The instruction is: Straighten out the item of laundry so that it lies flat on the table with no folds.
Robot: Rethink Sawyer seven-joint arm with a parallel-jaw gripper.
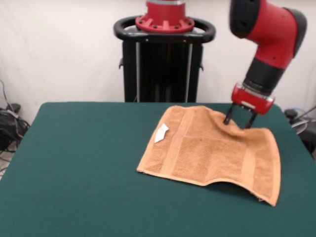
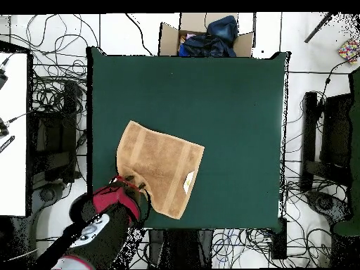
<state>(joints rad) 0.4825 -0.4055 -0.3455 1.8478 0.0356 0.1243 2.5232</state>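
Observation:
The orange-tan towel (image 1: pixel 212 150) lies spread on the right half of the dark green table (image 1: pixel 74 163), with its white tag (image 1: pixel 161 132) on the left band. A ridge runs across the towel's right part and its near edge arches up off the table. My gripper (image 1: pixel 239 121) stands at the towel's far edge, its fingers (image 1: pixel 228 118) apart and straddling the raised cloth. In the overhead view the towel (image 2: pixel 158 165) lies slanted near the table's (image 2: pixel 211 91) bottom left, with the gripper (image 2: pixel 133 187) at its lower left edge and the tag (image 2: pixel 188 184) near the lower right.
The black pedestal (image 1: pixel 164 59) stands behind the table's far edge. A cardboard box with dark blue clothes (image 2: pixel 207 35) sits beyond the opposite edge. Cables and black stands surround the table on the floor.

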